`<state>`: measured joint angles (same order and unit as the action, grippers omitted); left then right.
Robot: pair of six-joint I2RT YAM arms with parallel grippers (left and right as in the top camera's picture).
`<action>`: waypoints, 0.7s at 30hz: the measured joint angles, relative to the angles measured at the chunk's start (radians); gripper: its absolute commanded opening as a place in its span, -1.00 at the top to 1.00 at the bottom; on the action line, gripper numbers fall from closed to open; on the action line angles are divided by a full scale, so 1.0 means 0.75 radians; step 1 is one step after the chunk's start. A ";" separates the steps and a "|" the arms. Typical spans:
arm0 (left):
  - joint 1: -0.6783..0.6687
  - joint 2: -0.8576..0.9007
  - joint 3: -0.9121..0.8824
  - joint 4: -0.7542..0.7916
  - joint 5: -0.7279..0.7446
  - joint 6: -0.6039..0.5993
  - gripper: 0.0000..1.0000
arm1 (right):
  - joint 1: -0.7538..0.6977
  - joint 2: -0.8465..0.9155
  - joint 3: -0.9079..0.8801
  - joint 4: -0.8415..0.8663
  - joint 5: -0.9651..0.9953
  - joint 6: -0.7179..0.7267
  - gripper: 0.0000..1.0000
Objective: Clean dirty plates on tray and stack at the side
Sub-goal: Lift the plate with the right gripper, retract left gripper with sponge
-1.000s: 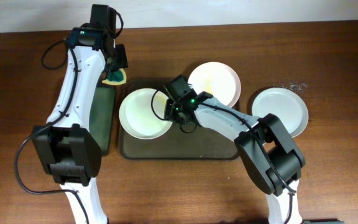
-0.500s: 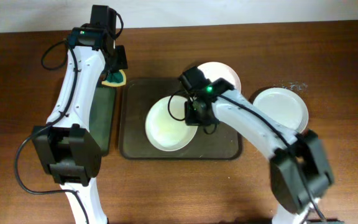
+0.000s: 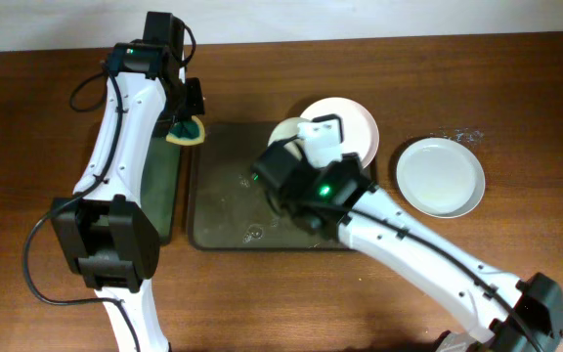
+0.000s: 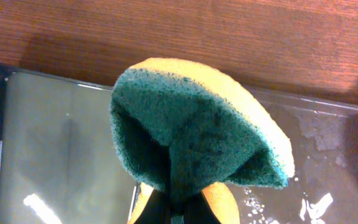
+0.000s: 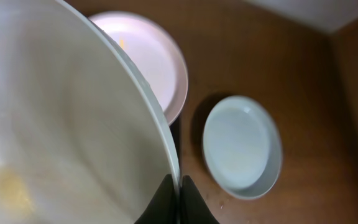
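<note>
Plate (image 5: 61,124) rim clamped in right end effector (image 5: 180,190), held tilted above tray (image 3: 225,210); left end effector (image 4: 174,210) pinching sponge (image 4: 191,124).

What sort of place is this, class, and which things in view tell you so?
Probably a robot test bench set up for dishwashing practice: two robot arms at a wooden table, a white plate in the right hand, others by a wet dark tray, and a green-and-yellow sponge in the left hand.
</note>
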<state>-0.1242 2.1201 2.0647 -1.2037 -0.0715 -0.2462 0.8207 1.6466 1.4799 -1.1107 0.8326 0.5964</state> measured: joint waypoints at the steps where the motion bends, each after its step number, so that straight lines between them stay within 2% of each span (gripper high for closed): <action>1: -0.004 0.000 0.000 -0.003 0.012 0.000 1.00 | 0.036 0.001 0.000 -0.002 0.068 0.009 0.92; 9: -0.017 0.000 0.000 -0.007 0.023 0.000 1.00 | 0.167 0.008 0.000 -0.001 0.514 0.038 0.92; 21: -0.019 0.000 0.000 -0.007 0.023 0.000 1.00 | 0.326 0.009 0.000 -0.001 0.906 0.038 0.92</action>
<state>-0.1383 2.1201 2.0647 -1.2087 -0.0544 -0.2462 1.0649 1.6531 1.4799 -1.1114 1.5124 0.6247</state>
